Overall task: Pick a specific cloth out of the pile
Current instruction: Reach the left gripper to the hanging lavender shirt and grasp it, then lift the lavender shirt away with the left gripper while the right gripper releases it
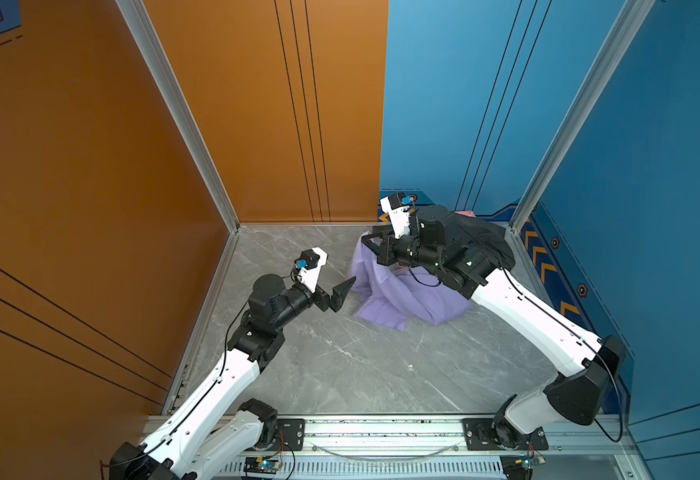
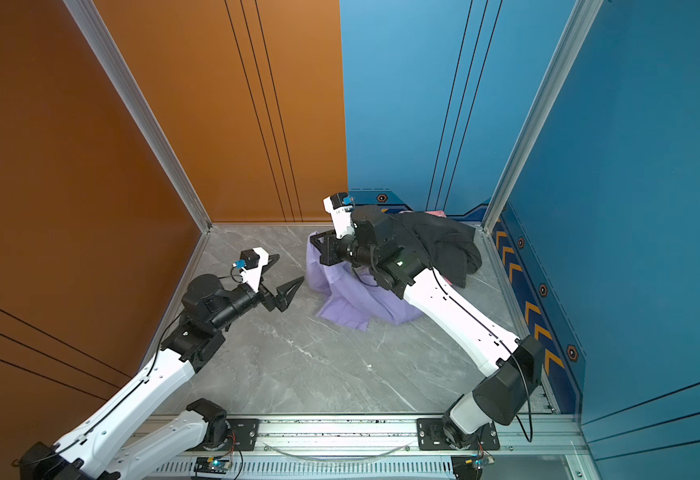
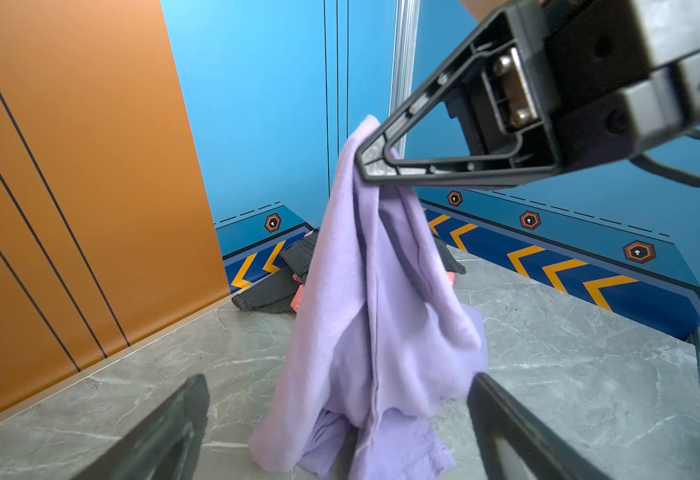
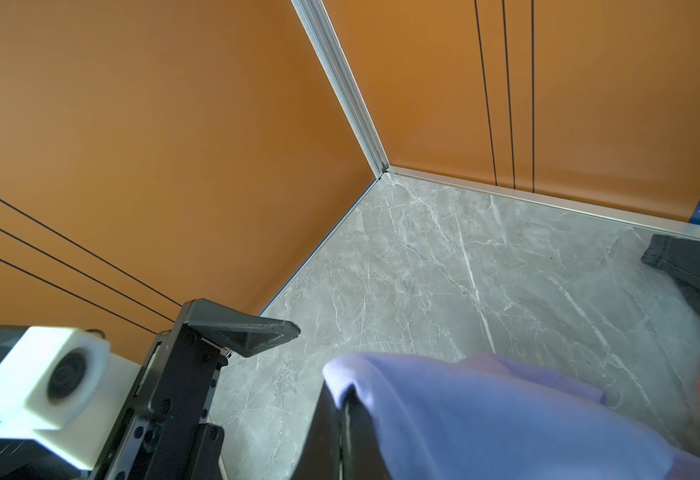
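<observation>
Presently the cloth (image 3: 364,311) is clamped in the right tool (image 3: 364,161), the left tool (image 2: 283,273) spread apart; the trailing hem could be snagged by the jeans (image 2: 443,245).

A grey marble-patterned floor (image 1: 340,365) was enclosed by orange walls (image 1: 69,166) from nine to twelve o'clock and blue walls (image 1: 443,104) from twelve to three. Aluminium posts (image 1: 182,116) were set at the corners and yellow chevrons (image 1: 541,254) were printed along the blue base at two o'clock.
</observation>
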{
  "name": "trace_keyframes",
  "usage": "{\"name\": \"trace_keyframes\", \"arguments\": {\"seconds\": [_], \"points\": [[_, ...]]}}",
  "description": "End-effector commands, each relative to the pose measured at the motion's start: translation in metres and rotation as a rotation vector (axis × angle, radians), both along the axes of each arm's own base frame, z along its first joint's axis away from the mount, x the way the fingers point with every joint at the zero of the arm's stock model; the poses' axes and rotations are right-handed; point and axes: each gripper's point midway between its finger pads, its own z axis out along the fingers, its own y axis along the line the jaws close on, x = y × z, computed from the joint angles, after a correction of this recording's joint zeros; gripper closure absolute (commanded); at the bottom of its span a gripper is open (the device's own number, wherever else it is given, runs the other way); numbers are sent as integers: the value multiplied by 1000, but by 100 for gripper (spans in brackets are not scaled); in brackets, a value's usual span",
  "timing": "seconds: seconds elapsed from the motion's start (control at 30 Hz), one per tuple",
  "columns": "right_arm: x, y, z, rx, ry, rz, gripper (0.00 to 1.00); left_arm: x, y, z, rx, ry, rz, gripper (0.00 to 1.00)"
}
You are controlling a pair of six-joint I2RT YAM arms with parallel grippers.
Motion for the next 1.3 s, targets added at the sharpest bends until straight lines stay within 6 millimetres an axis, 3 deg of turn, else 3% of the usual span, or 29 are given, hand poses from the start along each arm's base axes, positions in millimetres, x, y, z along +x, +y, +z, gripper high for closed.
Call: {"name": "trace_keyframes", "arguments": {"seconds": [0.0,0.3,0.43,0.53,0.6,0.63,0.9,1.07,1.27], "points": [[-17,9,8,-3,-40,73,100,9,-1,7,-3,-4,20,2],[-36,9,-11,-34,-21,104,100,32,-27,2,-29,38,-59,3],[-36,2,-14,-48,-31,80,100,39,-41,-9,-24,84,-108,39],[-36,-4,-20,-70,-42,58,100,41,-47,-14,-31,102,-126,74],[-33,-8,-26,-89,-45,32,97,45,-46,-13,-27,96,-105,95],[-31,-12,-29,-103,-53,9,95,49,-41,-10,-27,86,-70,100],[-15,-50,-44,-201,-110,-163,54,82,18,21,22,84,196,100],[-11,-67,-50,-221,-109,-209,31,104,58,70,90,31,343,100],[-3,-82,-53,-235,-107,-267,18,141,98,133,119,-37,503,100]]}}
